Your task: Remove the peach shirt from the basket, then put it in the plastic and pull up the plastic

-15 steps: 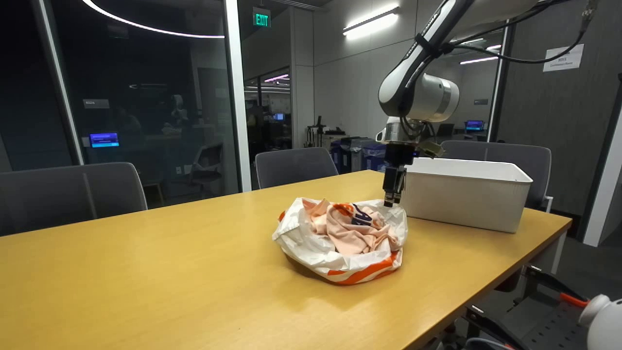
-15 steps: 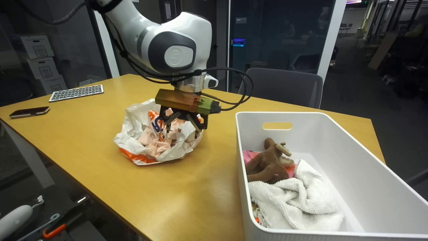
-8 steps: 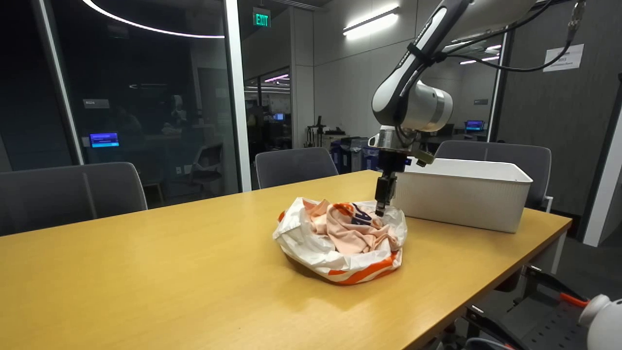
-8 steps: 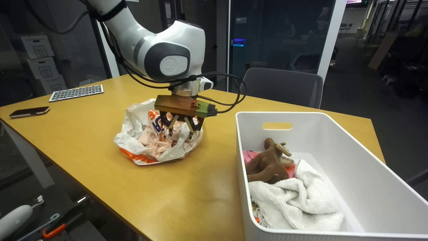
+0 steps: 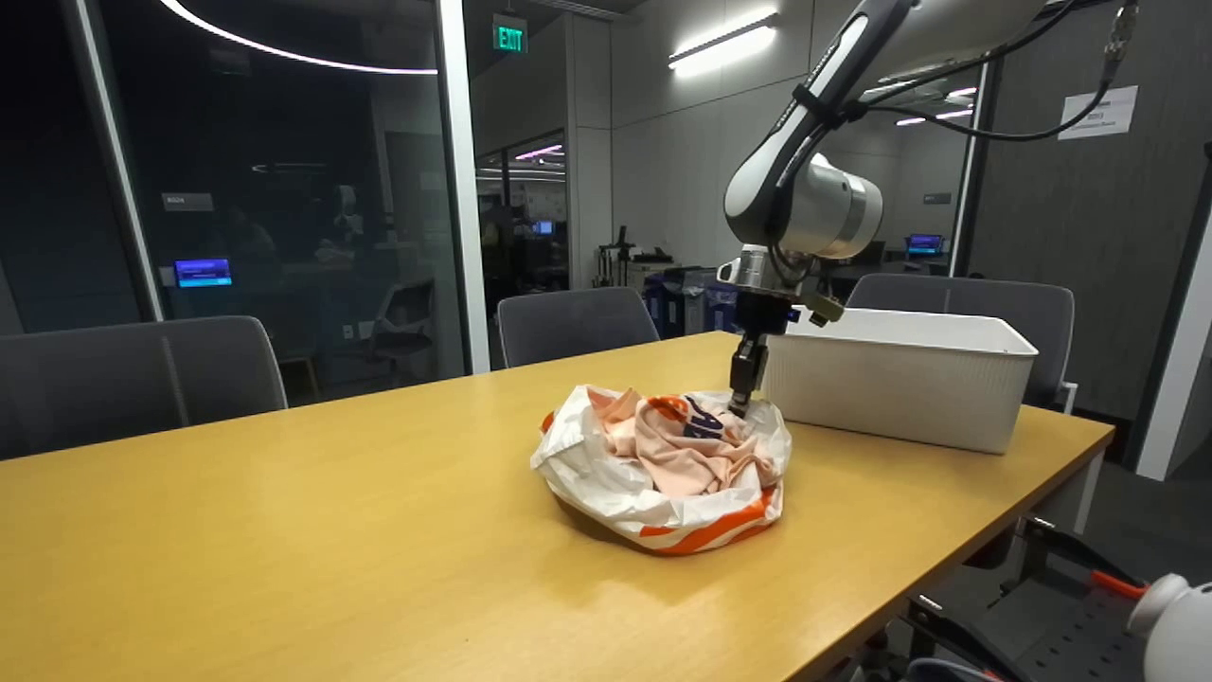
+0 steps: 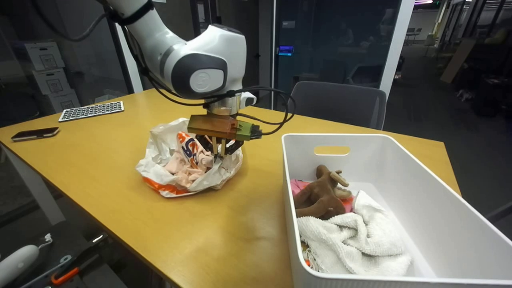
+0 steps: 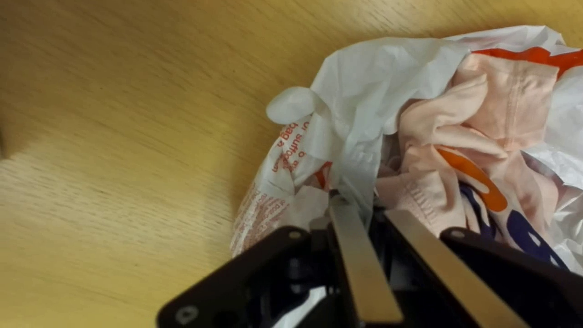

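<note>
Table (image 6: 224, 232), yellow: is spanning the frame. Bag (image 6: 158, 146), white and orange: is lying left of centre, mouth up. Shirt (image 6: 186, 160), peach with orange and navy lettering: is lying crumpled inside the bag. Arm (image 6: 196, 45): is hanging in from the upper left. Gripper (image 6: 219, 156): is pinching the bag's right side, jaws close together. Basket (image 6: 432, 208), white: is filling the lower right, holding toy (image 6: 322, 196), brown, and towel (image 6: 360, 236), white. Keyboard (image 6: 92, 111) and phone (image 6: 36, 134): are lying at far left. Chair (image 6: 338, 104): is standing at upper right.
</note>
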Robot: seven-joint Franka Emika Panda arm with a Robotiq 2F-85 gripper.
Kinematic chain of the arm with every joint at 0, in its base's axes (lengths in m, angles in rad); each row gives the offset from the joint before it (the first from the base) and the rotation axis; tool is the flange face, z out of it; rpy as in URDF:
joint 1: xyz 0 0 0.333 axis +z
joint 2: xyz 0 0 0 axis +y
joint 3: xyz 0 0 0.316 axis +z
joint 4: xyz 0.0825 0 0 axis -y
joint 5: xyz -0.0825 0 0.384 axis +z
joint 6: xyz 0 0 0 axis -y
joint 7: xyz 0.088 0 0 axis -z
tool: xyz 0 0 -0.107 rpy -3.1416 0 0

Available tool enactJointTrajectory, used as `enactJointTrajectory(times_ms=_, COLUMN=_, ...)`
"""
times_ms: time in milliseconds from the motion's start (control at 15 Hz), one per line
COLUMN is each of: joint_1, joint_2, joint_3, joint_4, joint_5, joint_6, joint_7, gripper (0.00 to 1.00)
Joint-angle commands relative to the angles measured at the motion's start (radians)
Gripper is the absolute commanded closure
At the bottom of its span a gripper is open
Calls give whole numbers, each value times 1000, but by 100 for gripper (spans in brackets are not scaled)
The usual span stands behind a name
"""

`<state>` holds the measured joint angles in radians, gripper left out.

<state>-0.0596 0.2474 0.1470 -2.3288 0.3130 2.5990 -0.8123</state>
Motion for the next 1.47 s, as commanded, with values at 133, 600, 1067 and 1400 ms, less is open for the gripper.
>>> enactJointTrajectory(times_ms=133, joint_1=-19, joint_2=-32, joint_3=0, joint_4=-7, joint_5=-1, joint_6=4, joint_7=-1, gripper=99)
enactJointTrajectory(times_ms=600, joint_1=-17, joint_2=-200, joint_3=-71, joint_4=22, joint_5=-84, joint_6=-228, joint_7=85, gripper=100)
enactJointTrajectory(times_ms=1067, joint_1=-2, joint_2=-333, joint_3=-153, joint_4=168, joint_5=-31, joint_6=-673, joint_7=75, gripper=99)
enactJointTrajectory(times_ms=1400, joint_1=-2, joint_2=-283, joint_3=-192, joint_4=224, joint_5=28, joint_6=-829, joint_7=57, gripper=98)
